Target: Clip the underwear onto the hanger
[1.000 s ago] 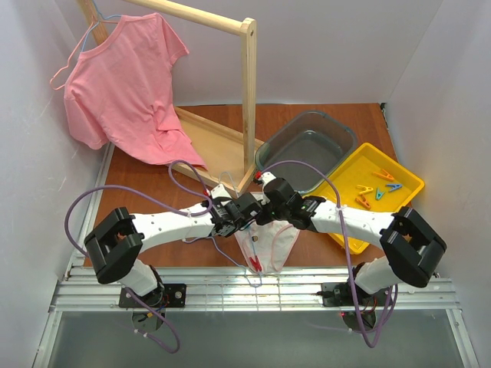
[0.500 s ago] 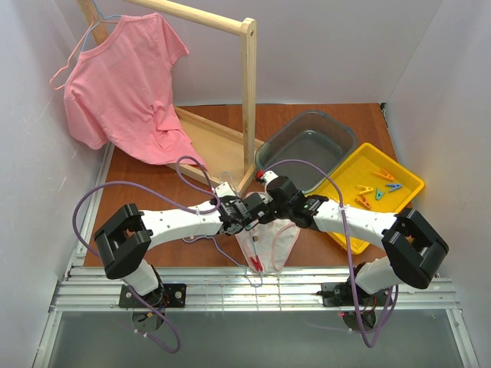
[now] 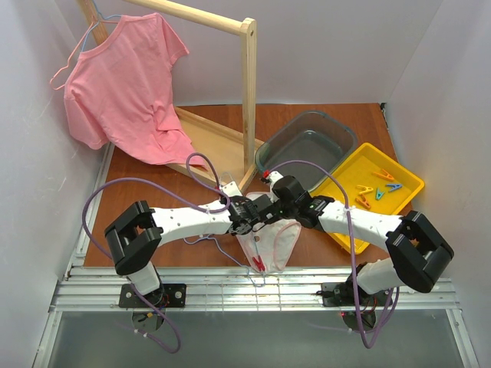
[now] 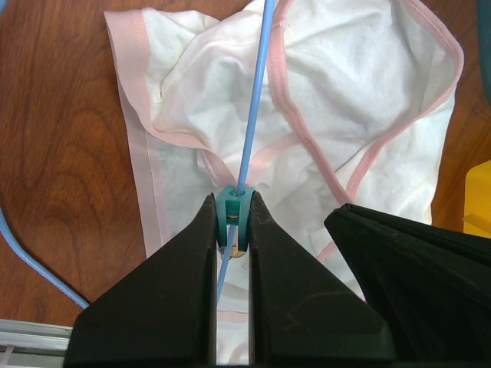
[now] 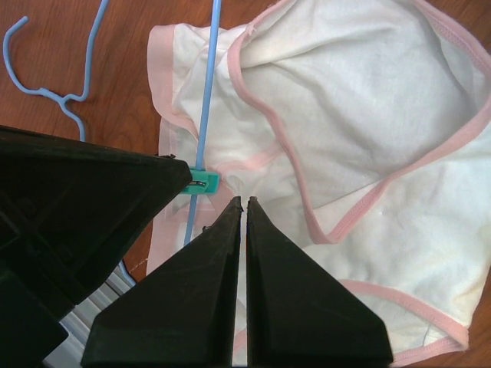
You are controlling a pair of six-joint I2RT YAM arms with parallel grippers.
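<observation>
The white underwear [image 3: 275, 241] with pink trim lies crumpled on the wooden table near the front edge. It fills the left wrist view [image 4: 353, 100] and the right wrist view [image 5: 360, 107]. The light-blue hanger wire [image 4: 254, 100] runs across it, and the hanger's hook [image 5: 54, 93] rests on bare table. A teal clothespin [image 4: 232, 214] sits on the wire over the fabric. My left gripper [image 4: 232, 198] is shut on that clothespin. My right gripper [image 5: 243, 201] is shut with nothing between its tips, just right of the clothespin [image 5: 205, 179], above the fabric. Both grippers meet over the underwear's upper edge [image 3: 262, 216].
A pink T-shirt [image 3: 123, 84] hangs on the wooden rail stand [image 3: 248, 92] at the back left. A grey tub [image 3: 307, 146] and a yellow tray [image 3: 406, 180] holding several clothespins stand at the right. A metal rail [image 3: 253, 291] borders the table's front edge.
Both arms have shifted a little to the right over the underwear, the grippers staying nearly in place. Both grippers have stayed shut.
</observation>
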